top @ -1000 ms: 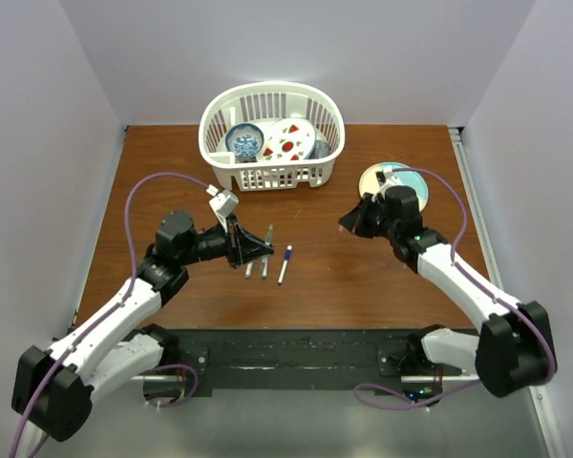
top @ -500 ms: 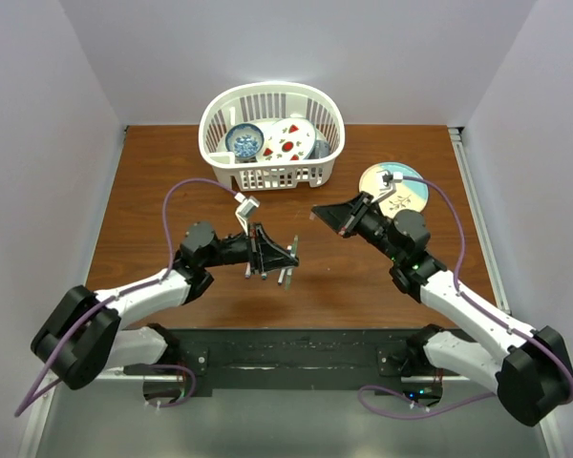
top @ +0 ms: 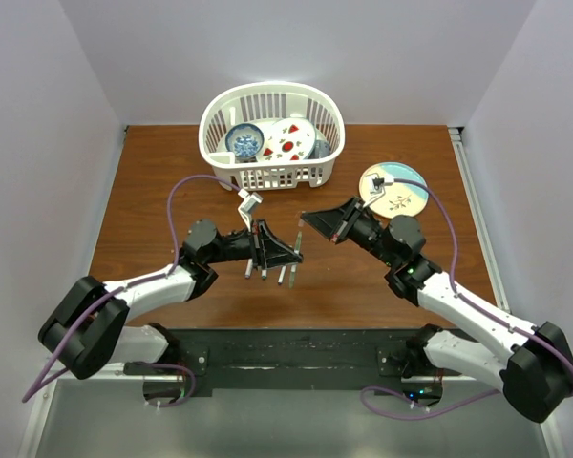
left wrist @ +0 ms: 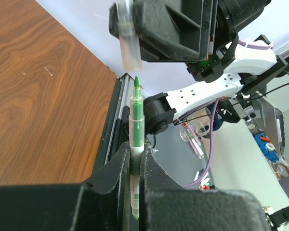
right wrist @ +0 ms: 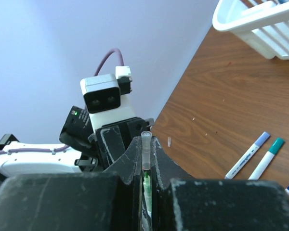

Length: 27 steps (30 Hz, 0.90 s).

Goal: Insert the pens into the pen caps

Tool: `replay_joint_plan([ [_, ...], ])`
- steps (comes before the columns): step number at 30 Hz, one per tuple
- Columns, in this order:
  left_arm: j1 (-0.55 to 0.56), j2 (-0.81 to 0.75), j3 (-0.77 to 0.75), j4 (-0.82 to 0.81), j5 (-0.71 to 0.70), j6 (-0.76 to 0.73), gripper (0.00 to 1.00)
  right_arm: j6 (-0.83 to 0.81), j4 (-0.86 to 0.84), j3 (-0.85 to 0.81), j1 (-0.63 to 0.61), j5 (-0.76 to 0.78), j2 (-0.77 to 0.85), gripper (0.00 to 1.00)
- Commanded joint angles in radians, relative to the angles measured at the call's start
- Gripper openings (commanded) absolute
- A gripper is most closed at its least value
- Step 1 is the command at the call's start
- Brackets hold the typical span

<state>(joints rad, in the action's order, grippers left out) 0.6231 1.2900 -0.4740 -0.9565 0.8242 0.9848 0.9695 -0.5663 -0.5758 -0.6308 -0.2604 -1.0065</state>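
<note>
Green pen (left wrist: 136,130) clamped in closed left gripper (left wrist: 136,156), tip just short of clear cap (left wrist: 126,43), cap pinched in closed right gripper (right wrist: 146,147)

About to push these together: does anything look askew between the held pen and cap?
Slightly. In the left wrist view the clear cap leans a little, its mouth offset from the tip of the green pen, not centred on it. Nothing looks spilled or damaged.

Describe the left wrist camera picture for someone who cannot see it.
The left end effector grips a green-tipped pen pointing up, its tip just short of a clear pen cap held above it by the right end effector. A brown wooden table lies to the left.
</note>
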Motion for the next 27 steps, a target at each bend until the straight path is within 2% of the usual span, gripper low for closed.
replay_joint_plan([
  [1, 0.004, -0.023, -0.035, -0.039, 0.012, -0.024, 0.0, 0.0, -0.055, -0.015, -0.032, 0.009, 0.008, 0.0],
  [14, 0.004, -0.049, -0.037, -0.002, 0.003, -0.051, 0.0, -0.068, 0.034, -0.016, -0.064, 0.041, 0.071, 0.0],
  [27, 0.004, -0.058, -0.037, -0.011, 0.018, -0.044, 0.0, -0.11, 0.074, -0.075, -0.063, 0.066, 0.048, 0.0],
])
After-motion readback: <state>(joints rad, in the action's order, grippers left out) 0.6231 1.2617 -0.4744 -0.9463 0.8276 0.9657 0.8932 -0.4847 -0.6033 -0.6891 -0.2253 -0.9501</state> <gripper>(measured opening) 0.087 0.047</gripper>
